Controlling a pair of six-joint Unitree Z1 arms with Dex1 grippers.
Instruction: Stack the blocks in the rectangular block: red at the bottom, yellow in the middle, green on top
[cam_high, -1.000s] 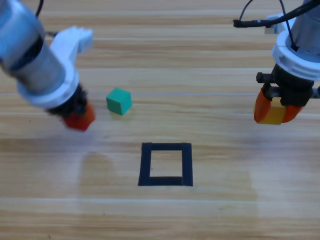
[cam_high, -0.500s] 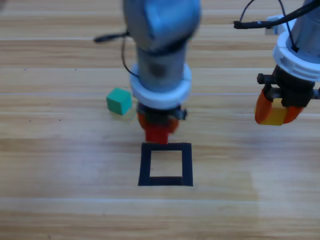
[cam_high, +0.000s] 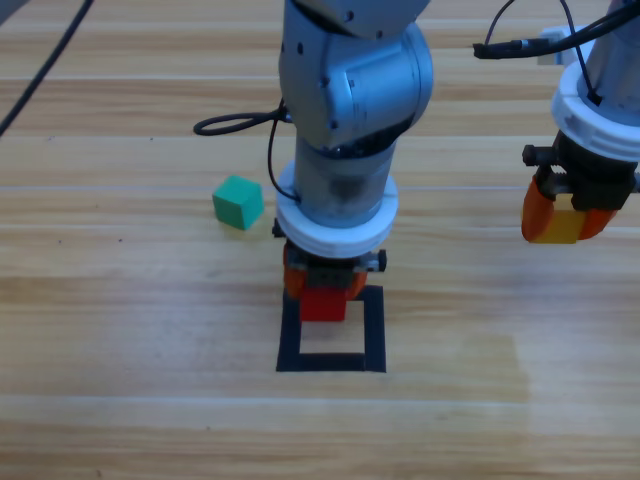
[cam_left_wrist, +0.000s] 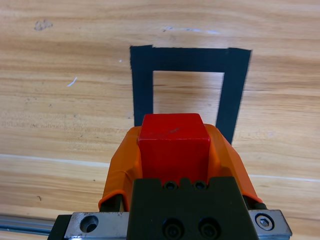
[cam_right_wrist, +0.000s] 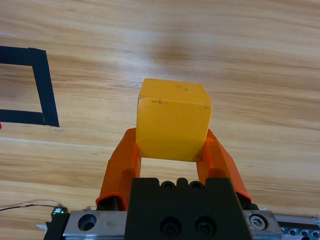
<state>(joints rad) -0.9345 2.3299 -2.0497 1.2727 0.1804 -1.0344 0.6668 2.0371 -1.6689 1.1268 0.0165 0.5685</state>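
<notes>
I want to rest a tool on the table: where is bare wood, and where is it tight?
Bare wood lies along the near edge below the tape outline, and at far left beyond the green cube. It is tight at the outline, where the left gripper holds red, and at right under the right gripper with yellow.

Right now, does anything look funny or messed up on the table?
Nothing stands out. The left tool holds the red cube over the tape rectangle, the right tool holds the yellow cube off to the side, and the green cube sits alone.
</notes>
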